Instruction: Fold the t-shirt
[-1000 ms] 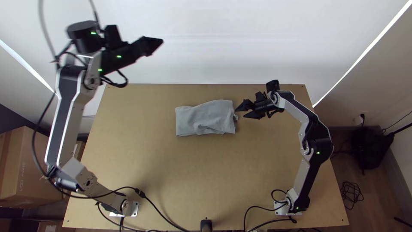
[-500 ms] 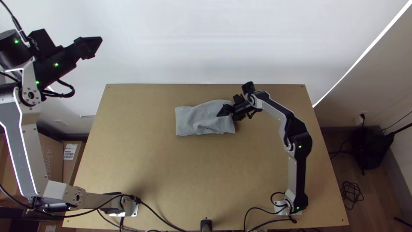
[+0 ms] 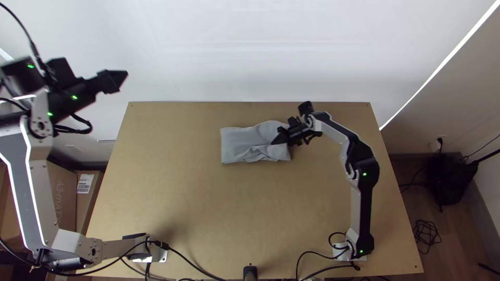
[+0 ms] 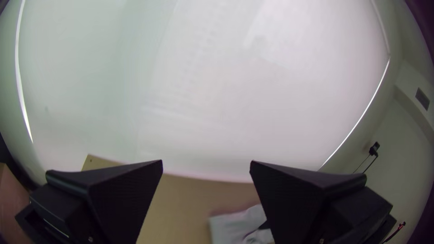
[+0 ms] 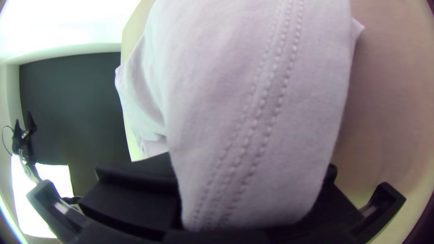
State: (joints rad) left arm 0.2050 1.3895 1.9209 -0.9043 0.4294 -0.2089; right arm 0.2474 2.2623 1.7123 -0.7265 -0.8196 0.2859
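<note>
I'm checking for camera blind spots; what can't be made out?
- Inner layers of the t-shirt: top view, covered by upper cloth.
- Contact points of the right gripper: right wrist view, hidden by fabric.
- Rest of the t-shirt: left wrist view, cut off by bottom edge.
- Part of left arm: top view, beyond left edge.

the top view looks steeply down; both wrist views share the t-shirt (image 3: 237,144), the right closer.

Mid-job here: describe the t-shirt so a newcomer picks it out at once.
Start at the wooden table and look to its far half, opposite the arms' bases. The t-shirt lies there as a creased, roughly rectangular bundle, one end at the right gripper. Unlike that hard black gripper, it is soft, pale grey cloth.
</note>
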